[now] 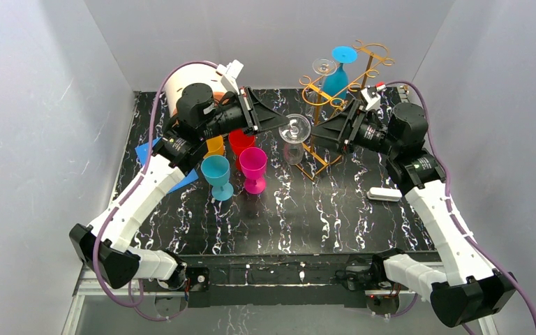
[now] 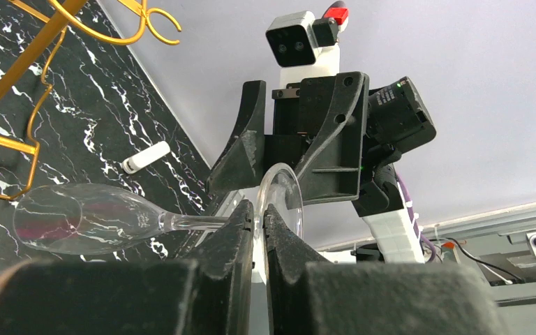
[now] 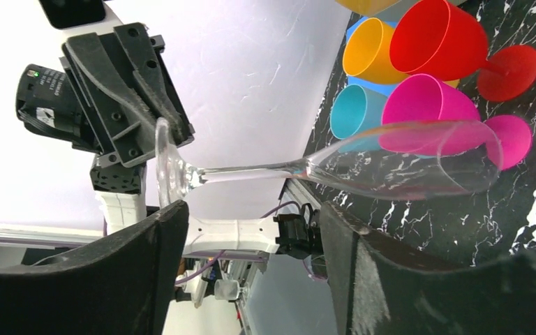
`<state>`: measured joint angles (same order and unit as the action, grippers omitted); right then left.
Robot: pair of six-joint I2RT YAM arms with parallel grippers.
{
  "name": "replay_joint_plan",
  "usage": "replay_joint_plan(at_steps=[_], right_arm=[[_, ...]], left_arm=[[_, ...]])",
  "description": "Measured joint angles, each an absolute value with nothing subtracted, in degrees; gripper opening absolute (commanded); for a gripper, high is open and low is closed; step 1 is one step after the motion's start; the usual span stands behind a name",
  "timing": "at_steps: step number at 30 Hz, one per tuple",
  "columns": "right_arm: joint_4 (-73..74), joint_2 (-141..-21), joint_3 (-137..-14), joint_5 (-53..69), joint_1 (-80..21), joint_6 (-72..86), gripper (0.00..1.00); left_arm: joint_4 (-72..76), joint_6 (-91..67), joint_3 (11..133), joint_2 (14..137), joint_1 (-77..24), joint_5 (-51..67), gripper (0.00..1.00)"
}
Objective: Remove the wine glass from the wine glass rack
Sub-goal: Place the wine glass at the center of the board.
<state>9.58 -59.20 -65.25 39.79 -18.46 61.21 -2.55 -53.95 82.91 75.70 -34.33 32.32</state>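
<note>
Just left of the wine glass rack (image 1: 319,93), a clear wine glass (image 1: 294,130) is up in the air, free of the gold wires. My left tool (image 1: 283,124) is pinched tight on the round foot of the glass. My right tool (image 1: 314,132) faces it from the other side. Its fingers are wide apart near the stem and hold nothing. A pink cup (image 1: 253,164) and a teal cup (image 1: 216,171) stand close by on the black surface (image 1: 321,216).

Black marbled table (image 1: 321,223), wine glass rack (image 1: 321,94), coloured goblets (image 1: 253,164), perhaps a white marker (image 1: 384,195)
</note>
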Motion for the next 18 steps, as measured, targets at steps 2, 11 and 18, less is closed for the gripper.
replay_joint_plan(at_steps=[2, 11, 18], right_arm=[[8.8, -59.4, -65.3, 39.9, -18.5, 61.7, 0.74], [10.8, -59.4, -64.7, 36.1, -18.5, 61.3, 0.80], [14.0, -56.2, -64.3, 30.4, -18.5, 61.2, 0.79]], left_arm=[[-2.3, -54.0, 82.6, 75.7, -34.4, 31.4, 0.00], [1.5, -55.2, 79.2, 75.6, -34.7, 28.3, 0.00], [1.7, -55.6, 78.3, 75.6, -34.7, 26.8, 0.00]])
